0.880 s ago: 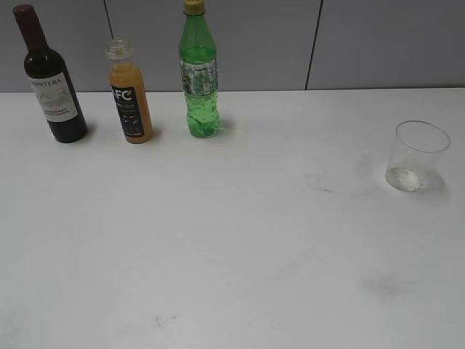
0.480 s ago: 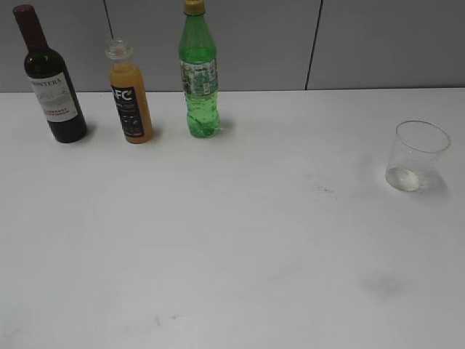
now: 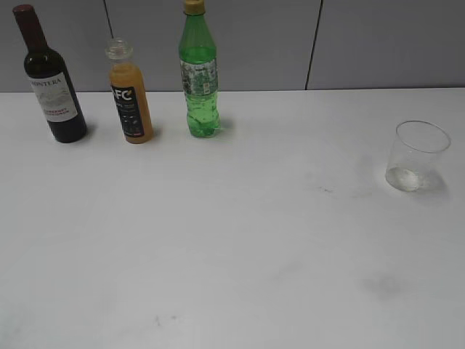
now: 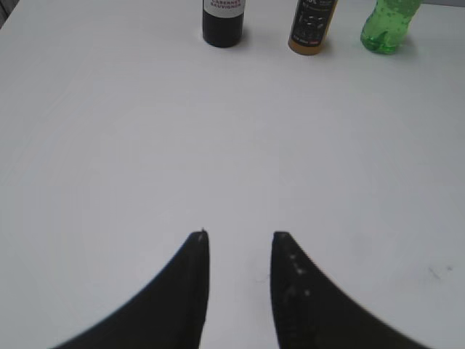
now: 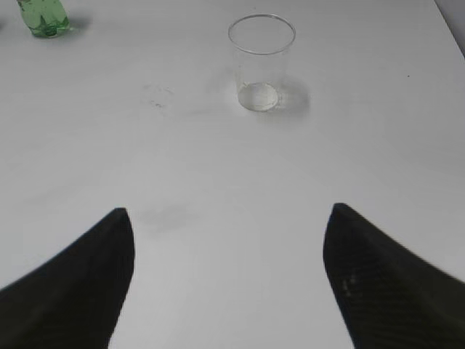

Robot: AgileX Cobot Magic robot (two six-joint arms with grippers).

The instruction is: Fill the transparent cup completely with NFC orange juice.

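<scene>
We keep both jaws parted, empty: left gripper [image 4: 238,236] narrowly, right gripper [image 5: 229,211] wide. Ahead of the left jaws, we judge the NFC orange juice [image 4: 312,27] bottle full, heavy, slick: grasp mid-body. The transparent cup [image 5: 261,63] ahead of the right jaws looks thin, crushable.

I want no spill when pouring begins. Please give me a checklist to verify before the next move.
1. transparent cup upright and empty: ok.
2. NFC orange juice bottle upright: ok.
3. Bottle cap removed: ok, the cap is off.
4. left pincer holds nothing, jaws narrowly apart: ok.
5. right pincer wide open, cup ahead of it: ok.
6. wine bottle and green soda bottle stand apart from the juice: ok.
</scene>
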